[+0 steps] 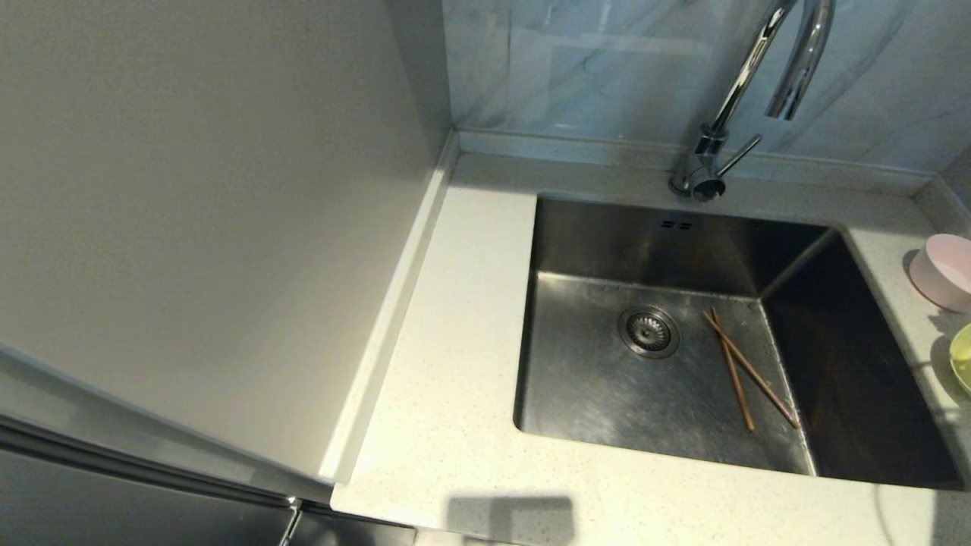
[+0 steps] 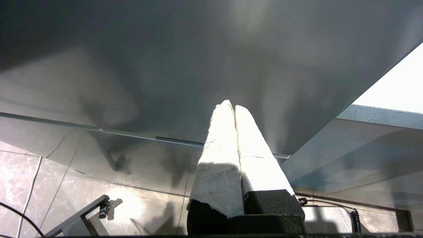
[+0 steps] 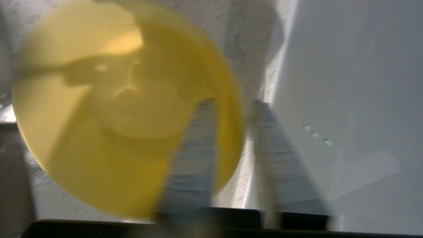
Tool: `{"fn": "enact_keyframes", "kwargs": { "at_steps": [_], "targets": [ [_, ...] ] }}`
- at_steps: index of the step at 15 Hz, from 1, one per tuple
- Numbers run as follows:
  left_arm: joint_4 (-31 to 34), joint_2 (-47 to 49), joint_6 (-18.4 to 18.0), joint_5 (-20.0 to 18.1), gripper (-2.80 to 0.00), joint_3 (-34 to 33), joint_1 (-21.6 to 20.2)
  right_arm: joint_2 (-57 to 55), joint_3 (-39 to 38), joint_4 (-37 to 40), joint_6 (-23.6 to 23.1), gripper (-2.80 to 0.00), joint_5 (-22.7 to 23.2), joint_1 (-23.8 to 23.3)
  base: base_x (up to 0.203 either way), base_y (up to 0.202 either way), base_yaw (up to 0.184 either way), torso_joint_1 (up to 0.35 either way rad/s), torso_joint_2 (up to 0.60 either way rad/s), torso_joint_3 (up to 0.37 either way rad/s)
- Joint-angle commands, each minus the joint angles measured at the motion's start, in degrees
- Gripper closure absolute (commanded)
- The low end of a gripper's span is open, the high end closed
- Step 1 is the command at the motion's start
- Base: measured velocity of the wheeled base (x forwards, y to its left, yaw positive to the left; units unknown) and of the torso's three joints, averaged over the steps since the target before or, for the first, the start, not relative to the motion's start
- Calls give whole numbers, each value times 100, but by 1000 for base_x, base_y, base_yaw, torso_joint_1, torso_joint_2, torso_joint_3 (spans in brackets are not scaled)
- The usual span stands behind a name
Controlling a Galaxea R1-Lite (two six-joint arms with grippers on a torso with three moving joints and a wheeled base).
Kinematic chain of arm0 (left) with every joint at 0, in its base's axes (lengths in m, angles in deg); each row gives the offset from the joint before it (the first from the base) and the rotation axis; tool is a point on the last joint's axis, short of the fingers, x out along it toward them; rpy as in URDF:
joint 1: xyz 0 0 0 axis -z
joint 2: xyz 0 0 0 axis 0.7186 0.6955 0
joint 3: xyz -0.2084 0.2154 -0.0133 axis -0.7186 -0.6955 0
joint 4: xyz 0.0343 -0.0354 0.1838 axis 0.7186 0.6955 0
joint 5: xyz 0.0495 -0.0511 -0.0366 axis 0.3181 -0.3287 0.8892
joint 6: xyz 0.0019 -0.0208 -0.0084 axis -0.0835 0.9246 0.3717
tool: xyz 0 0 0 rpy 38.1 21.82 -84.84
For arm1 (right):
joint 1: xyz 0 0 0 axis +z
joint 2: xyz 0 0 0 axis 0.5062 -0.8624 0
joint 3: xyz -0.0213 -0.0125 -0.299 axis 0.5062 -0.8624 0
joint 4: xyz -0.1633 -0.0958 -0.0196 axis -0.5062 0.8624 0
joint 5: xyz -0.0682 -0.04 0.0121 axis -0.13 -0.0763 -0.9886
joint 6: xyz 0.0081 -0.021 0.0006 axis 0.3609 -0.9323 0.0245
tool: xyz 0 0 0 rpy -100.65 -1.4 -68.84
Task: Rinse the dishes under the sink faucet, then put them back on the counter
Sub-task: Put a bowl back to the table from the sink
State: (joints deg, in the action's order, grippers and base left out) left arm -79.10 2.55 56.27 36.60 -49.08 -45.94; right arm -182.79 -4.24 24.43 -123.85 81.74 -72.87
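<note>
Seen from my head, the chopsticks [image 1: 747, 371] lie crossed on the floor of the sink [image 1: 592, 379], right of the drain. The pink bowl [image 1: 944, 271] and the yellow-green bowl [image 1: 962, 368] stand on the counter [image 1: 455, 303] at the right edge. The faucet [image 1: 728, 114] rises behind the basin. In the right wrist view my right gripper [image 3: 233, 104] is open astride the yellow-green bowl's [image 3: 99, 109] rim, one finger inside, one outside over the counter [image 3: 243, 185]. My left gripper [image 2: 234, 107] is shut and empty, parked low beside a grey cabinet panel.
A plain grey wall panel [image 1: 212, 212] runs along the counter's left side, and a pale wall [image 3: 347, 99] stands close beside the right gripper's outer finger. Marbled tiles [image 1: 576, 68] back the faucet. Neither arm shows in the head view.
</note>
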Motion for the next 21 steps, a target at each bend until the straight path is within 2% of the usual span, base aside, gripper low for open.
{"fn": "enact_keyframes", "kwargs": {
  "at_steps": [1, 10, 11, 14, 16, 21],
  "targets": [
    [-2, -18, 2, 3, 0, 0, 0, 25, -164, -182, -36, -280, 5, -38, 0, 0, 0, 0, 0, 0],
    [-2, -18, 2, 3, 0, 0, 0, 503, -288, -211, -19, -280, 145, -53, 0, 0, 0, 0, 0, 0],
    [-2, -18, 2, 3, 0, 0, 0, 650, -276, -202, -27, -280, 309, -48, 0, 0, 0, 0, 0, 0],
    [-2, -18, 2, 3, 0, 0, 0, 1238, -303, -193, -268, -280, 1184, 148, 0, 0, 0, 0, 0, 0],
    [-2, -18, 2, 3, 0, 0, 0, 1432, -368, -230, -526, -280, 1403, 563, 0, 0, 0, 0, 0, 0],
    [-2, -18, 2, 3, 0, 0, 0, 1348, -406, -645, -574, -280, 1397, 2082, 0, 0, 0, 0, 0, 0]
  ]
}}
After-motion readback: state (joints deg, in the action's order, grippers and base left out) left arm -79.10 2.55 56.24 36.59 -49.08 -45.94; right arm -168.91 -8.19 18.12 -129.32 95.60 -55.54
